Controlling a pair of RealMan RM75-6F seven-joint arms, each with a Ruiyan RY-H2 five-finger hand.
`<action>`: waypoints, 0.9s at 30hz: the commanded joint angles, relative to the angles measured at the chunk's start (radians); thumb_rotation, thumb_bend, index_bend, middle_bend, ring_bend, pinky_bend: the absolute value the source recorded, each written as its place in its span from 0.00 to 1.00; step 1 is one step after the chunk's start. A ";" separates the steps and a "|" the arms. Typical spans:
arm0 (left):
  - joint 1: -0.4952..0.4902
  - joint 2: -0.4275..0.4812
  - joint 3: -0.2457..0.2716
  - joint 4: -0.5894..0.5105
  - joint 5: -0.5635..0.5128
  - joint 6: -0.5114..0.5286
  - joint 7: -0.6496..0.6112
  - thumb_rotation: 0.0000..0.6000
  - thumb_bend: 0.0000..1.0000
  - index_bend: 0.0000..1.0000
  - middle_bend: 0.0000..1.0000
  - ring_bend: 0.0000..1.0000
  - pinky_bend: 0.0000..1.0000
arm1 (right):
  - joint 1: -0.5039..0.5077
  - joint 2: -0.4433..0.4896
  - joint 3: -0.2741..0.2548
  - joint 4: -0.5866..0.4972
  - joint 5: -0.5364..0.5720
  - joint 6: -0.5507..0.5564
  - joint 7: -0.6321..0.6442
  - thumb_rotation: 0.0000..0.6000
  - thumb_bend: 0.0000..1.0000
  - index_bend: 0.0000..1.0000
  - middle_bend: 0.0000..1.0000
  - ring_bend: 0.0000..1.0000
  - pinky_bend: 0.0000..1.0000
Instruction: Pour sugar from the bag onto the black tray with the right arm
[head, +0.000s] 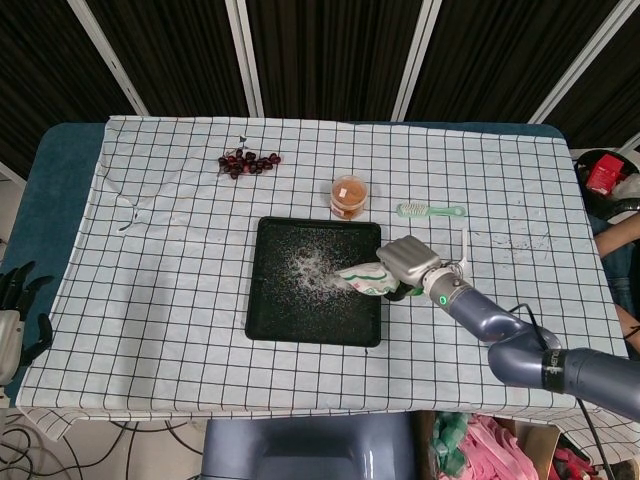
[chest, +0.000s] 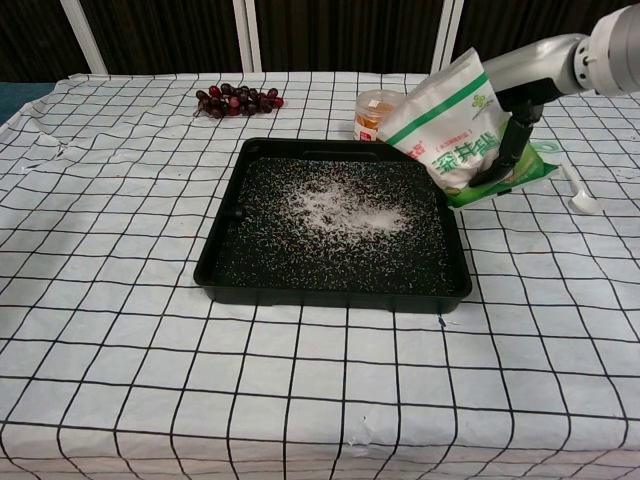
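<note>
- Head view: the right hand (head: 408, 259) grips the sugar bag (head: 364, 279) at the right rim of the black tray (head: 270, 300). The bag's long axis runs leftward from the hand, with its top leaning in over the tray where white sugar (head: 318, 268) already lies scattered.
- Head view: the left hand (head: 14, 310) hangs off the table's left edge, fingers spread and holding nothing, well apart from the tray; the right hand is far nearer.
- Chest view: the bag (chest: 450, 130) tilts with its top toward the tray's far right corner, the right hand (chest: 515, 125) clamped on its back side.
- Chest view: an orange jar (chest: 377, 112) stands just behind the bag's top, grapes (chest: 238, 99) lie far left, and a white spoon (chest: 578, 194) lies right of the bag. Further tipping leftward looks unobstructed, I judge, though the jar is close.
</note>
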 joint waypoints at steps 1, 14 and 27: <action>0.000 0.000 0.000 -0.001 0.001 0.001 -0.002 1.00 0.66 0.20 0.03 0.00 0.00 | 0.059 0.008 -0.038 -0.006 0.051 0.003 -0.055 1.00 0.43 0.50 0.44 0.56 0.63; 0.000 0.003 -0.001 -0.005 -0.002 -0.001 -0.008 1.00 0.66 0.20 0.03 0.00 0.00 | 0.263 0.013 -0.203 -0.057 0.314 0.144 -0.321 1.00 0.44 0.50 0.45 0.56 0.63; 0.000 0.004 -0.001 -0.008 -0.004 -0.003 -0.011 1.00 0.66 0.20 0.03 0.00 0.00 | 0.408 0.006 -0.299 -0.105 0.518 0.198 -0.454 1.00 0.45 0.50 0.45 0.56 0.63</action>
